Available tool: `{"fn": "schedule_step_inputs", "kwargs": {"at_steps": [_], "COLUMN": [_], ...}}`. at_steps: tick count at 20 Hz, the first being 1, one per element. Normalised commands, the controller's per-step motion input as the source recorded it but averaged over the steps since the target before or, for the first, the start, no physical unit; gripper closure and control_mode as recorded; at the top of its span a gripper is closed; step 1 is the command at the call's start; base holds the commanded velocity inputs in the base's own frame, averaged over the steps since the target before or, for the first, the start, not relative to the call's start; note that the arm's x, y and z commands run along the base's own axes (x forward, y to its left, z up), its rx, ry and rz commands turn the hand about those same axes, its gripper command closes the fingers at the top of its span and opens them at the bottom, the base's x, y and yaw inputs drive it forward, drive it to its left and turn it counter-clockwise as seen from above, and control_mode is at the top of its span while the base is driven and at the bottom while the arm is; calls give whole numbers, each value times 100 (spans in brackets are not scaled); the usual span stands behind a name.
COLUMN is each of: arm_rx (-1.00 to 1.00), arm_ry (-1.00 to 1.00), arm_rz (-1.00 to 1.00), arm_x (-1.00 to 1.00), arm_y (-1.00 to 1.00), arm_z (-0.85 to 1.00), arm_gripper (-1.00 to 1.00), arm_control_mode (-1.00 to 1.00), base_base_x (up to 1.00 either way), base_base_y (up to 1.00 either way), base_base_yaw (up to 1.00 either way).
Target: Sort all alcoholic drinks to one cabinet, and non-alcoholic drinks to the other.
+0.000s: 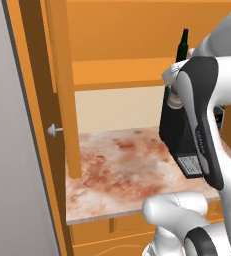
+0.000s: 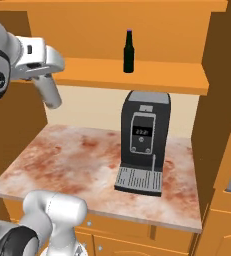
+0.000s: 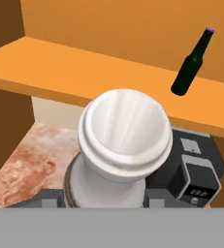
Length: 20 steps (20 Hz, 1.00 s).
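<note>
- One dark green-black glass bottle with a purple cap (image 2: 129, 52), standing upright on the orange cabinet shelf (image 2: 152, 75), near the middle of its front edge.
- One white object (image 3: 124, 131), seen top-down in the hand view between the gripper's fingers.
- One black coffee machine (image 2: 143, 142) with a small display, standing on the right half of the countertop, its drip tray toward the front edge.
- One mottled red-and-cream countertop (image 2: 72, 160).
- One open cabinet door (image 1: 42, 125) at the counter's left edge, carrying one round silver knob (image 1: 52, 130).
</note>
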Motion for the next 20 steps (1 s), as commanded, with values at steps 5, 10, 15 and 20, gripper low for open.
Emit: {"fn": "schedule_step_inputs", "kwargs": {"at_steps": [5, 10, 15, 20], "arm_rx": [0, 0, 0, 0], "arm_ry": [0, -2, -2, 0], "arm_rz": [0, 0, 0, 0], "arm_x": [100, 94, 77, 95], "arm_y": [18, 2, 0, 0], "arm_z": [14, 3, 7, 0], "arm_gripper": [100, 100, 100, 100], "arm_control_mode": [-100, -100, -100, -100], "base_base_x": [0, 0, 0, 0], "base_base_y": [0, 0, 0, 0], "base_base_yaw": [0, 0, 0, 0]}}
